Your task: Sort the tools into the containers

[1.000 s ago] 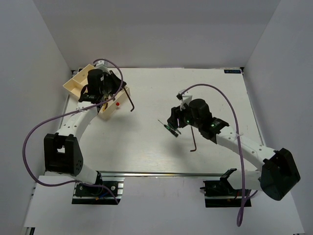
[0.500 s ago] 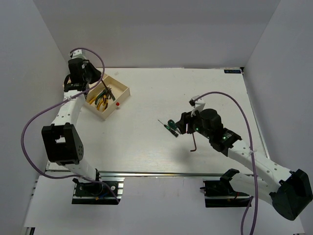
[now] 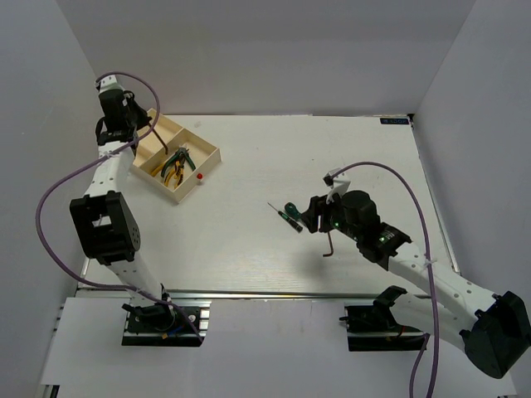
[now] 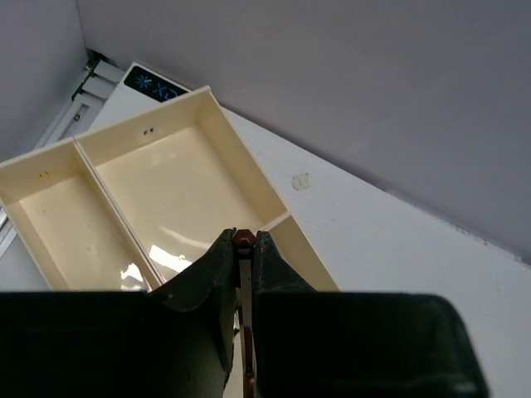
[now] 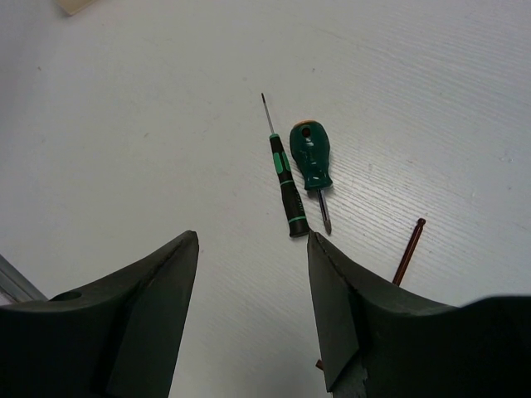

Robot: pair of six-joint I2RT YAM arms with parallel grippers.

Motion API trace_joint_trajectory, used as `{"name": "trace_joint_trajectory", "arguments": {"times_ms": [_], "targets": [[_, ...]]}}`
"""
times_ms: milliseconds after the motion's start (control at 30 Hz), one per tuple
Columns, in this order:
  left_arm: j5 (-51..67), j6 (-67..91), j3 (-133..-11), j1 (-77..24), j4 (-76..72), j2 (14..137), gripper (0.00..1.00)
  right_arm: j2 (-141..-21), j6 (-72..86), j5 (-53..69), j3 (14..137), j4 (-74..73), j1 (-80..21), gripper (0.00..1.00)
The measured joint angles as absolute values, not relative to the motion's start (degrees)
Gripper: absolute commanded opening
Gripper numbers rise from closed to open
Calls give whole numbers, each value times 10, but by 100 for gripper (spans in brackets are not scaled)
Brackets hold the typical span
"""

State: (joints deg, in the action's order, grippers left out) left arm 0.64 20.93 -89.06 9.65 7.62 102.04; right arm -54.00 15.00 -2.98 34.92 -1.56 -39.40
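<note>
Hanging over the far-left corner of the table (image 3: 348, 157) in the top view, the left jaws are closed on a dark hex key (image 3: 158, 139), which slants down toward the cream tray (image 3: 209, 153). The tray sits askew in that corner. Inside one of its compartments, on the side nearer the table's middle, lie what look like two pairs of pliers (image 3: 173, 164), one with green handles and one with yellow-orange. A single red knob (image 3: 200, 176) rests on the table just outside the tray wall. Right of the table's middle, the right jaws hover above the table just beside two screwdrivers. A second hex key (image 3: 329, 245) lies on the table close by, toward the near edge, beside the right arm.

From the left wrist, the jaws are pinched shut on the thin brownish shaft of the held hex key (image 4: 244, 274), its tip showing between them. Beyond it the tray (image 4: 246, 157) shows two long compartments and the corner of a third.

From the right wrist, the jaws stand wide apart with nothing between them. Ahead lie the thin green-handled screwdriver (image 5: 282, 178) and a stubby green-handled screwdriver (image 5: 311, 162), side by side and pointing opposite ways; I cannot tell whether they touch. The loose hex key (image 5: 408, 249) lies just to one side, partly hidden behind a finger.

Count: two hex keys, two screwdrivers, two pliers, one tray, one knob.
</note>
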Motion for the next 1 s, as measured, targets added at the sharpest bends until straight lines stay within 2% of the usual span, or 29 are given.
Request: {"name": "trace_joint_trajectory", "arguments": {"times_ms": [500,1000], "targets": [[-54,159,-924,97,-82,1114,0,-541,150,-30,322,-15,-394,61],[-107,10,-1040,90,-103,1270,0,-582,161,-30,322,-31,-394,62]]}}
